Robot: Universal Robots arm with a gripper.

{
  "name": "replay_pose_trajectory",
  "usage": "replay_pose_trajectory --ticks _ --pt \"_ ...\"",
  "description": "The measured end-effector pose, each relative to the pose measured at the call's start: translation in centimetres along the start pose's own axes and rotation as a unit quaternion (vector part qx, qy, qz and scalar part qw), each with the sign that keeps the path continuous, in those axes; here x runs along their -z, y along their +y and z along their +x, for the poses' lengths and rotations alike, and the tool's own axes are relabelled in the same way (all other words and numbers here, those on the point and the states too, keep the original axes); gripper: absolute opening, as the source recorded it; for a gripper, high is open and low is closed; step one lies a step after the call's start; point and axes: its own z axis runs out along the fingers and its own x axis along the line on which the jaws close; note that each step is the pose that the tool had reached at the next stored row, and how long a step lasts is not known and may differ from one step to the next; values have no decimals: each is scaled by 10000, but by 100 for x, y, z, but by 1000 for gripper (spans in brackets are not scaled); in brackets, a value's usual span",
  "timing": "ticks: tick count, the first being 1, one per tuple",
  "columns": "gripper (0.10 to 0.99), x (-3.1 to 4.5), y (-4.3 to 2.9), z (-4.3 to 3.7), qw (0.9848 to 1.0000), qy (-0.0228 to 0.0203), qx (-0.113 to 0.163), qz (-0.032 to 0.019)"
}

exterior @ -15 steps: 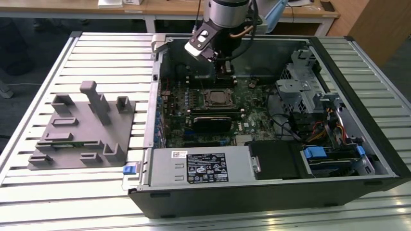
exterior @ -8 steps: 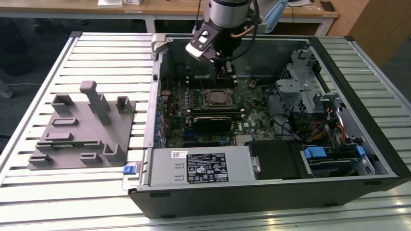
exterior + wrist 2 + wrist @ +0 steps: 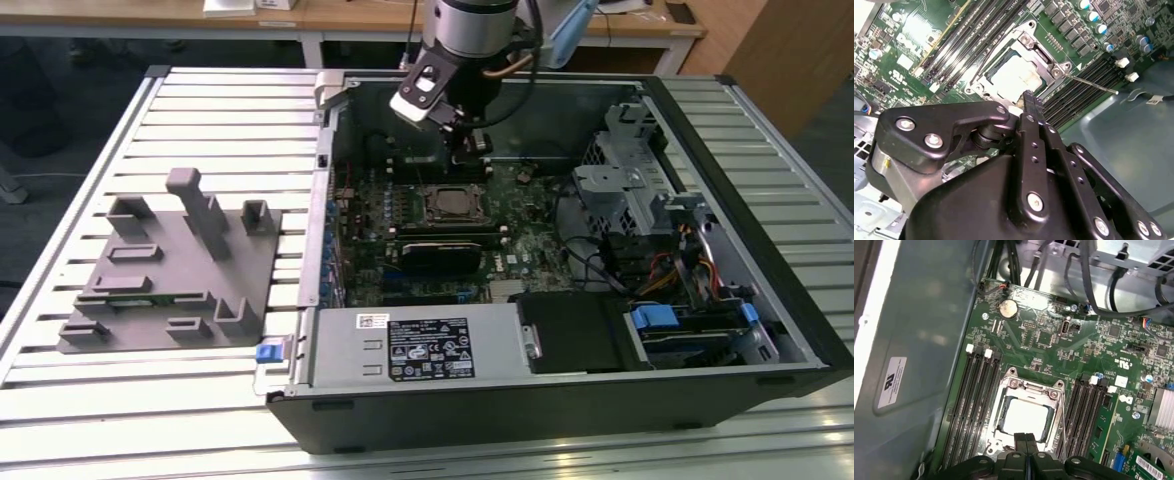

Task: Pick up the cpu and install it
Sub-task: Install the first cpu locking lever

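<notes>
Slatted metal tabletop (image 3: pixel 200 400), open computer case (image 3: pixel 534 415), my claw over the motherboard.

From my station I see the claw (image 3: pixel 1025 439) clenched, its two fingers pressed together with nothing between them, at the edge of the socket frame (image 3: pixel 1013 385); I cannot tell whether the tips touch it. The cpu (image 3: pixel 1026 416) lies flat inside that frame on the green motherboard (image 3: pixel 1054 340), between two banks of dark memory slots (image 3: pixel 971 400), its pale top showing in both wrist views. The grey tray (image 3: pixel 147 290) sits on the tabletop at the exterior view's left, just beside the case.
</notes>
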Motion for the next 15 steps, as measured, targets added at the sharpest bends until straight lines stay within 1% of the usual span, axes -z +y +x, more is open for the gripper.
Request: replay_pose_trajectory --ticks 4,7,15 --pt "118 0 0 0 9999 2 163 4" --pt "118 0 0 0 9995 3 328 7" --pt "118 0 0 0 9974 8 720 16"
